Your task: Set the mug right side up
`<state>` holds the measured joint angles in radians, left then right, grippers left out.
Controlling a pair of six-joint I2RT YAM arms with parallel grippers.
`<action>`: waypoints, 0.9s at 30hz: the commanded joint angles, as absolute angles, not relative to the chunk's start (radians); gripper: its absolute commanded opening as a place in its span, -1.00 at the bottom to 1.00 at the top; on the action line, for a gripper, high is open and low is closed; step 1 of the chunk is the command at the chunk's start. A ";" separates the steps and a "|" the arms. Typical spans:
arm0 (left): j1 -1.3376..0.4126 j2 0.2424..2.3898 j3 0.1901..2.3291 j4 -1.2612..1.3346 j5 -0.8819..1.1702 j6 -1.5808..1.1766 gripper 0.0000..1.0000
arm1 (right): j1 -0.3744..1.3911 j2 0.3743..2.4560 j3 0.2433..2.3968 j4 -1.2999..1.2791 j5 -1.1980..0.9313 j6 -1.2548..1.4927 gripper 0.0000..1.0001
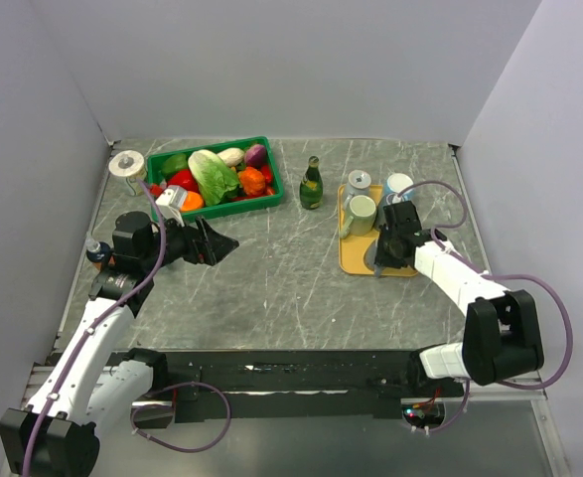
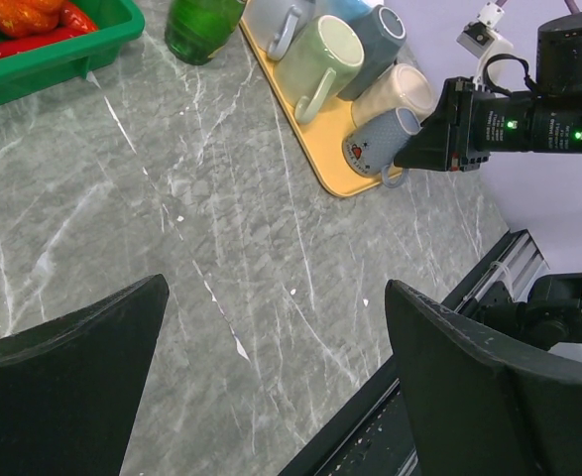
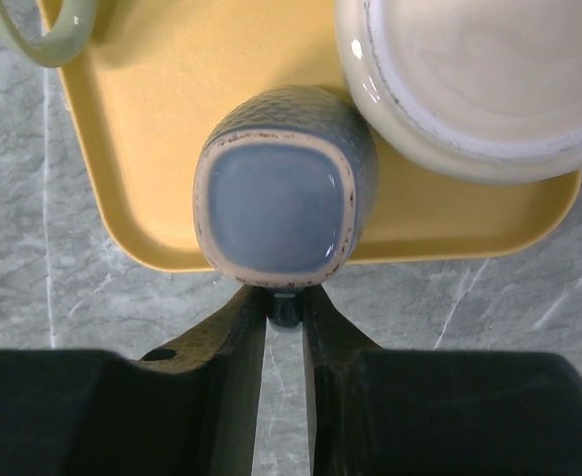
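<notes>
A blue-grey textured mug (image 3: 283, 198) is tipped over at the near edge of the yellow tray (image 3: 172, 89). A blue end with a tan rim faces the right wrist camera. My right gripper (image 3: 285, 297) is shut on the mug's handle. In the left wrist view the mug (image 2: 375, 144) lies tilted with a flat end toward the camera, and the right gripper (image 2: 439, 129) is behind it. From above, the right gripper (image 1: 390, 248) covers most of the mug (image 1: 382, 261). My left gripper (image 2: 276, 297) is open and empty over bare table, left of centre (image 1: 221, 243).
On the tray (image 1: 356, 260) stand a green mug (image 1: 361, 212), a cream mug (image 3: 479, 79) touching the held mug, and three more. A green bottle (image 1: 312, 184) and a green bin of vegetables (image 1: 217, 174) stand behind. A small round can (image 1: 127, 164) is far left.
</notes>
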<state>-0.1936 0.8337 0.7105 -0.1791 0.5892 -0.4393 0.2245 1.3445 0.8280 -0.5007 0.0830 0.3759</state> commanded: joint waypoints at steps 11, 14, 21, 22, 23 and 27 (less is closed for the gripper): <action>-0.210 0.884 0.720 -0.025 0.606 -0.829 0.93 | 0.222 0.983 0.847 -0.408 -0.171 0.523 -1.00; -0.247 0.893 0.693 0.074 0.637 -0.870 0.93 | 0.224 0.940 0.835 -0.342 -0.323 0.572 -1.00; -0.411 0.949 0.692 0.184 0.598 -0.902 0.93 | 0.267 0.853 0.755 -0.040 -0.572 0.761 -1.00; -0.429 0.956 0.686 0.216 0.600 -0.917 0.93 | 0.279 0.847 0.746 -0.005 -0.584 0.782 -1.00; -0.463 0.969 0.678 0.277 0.600 -0.952 0.93 | 0.299 0.841 0.732 0.042 -0.597 0.820 -1.00; -0.540 0.996 0.628 0.475 0.589 -1.052 0.93 | 0.383 0.828 0.722 0.208 -0.609 0.879 -1.00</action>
<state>-0.4801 0.9775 0.6636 0.2058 0.5873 -0.9321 0.3122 0.8627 0.7158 -0.0933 -0.5251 0.7700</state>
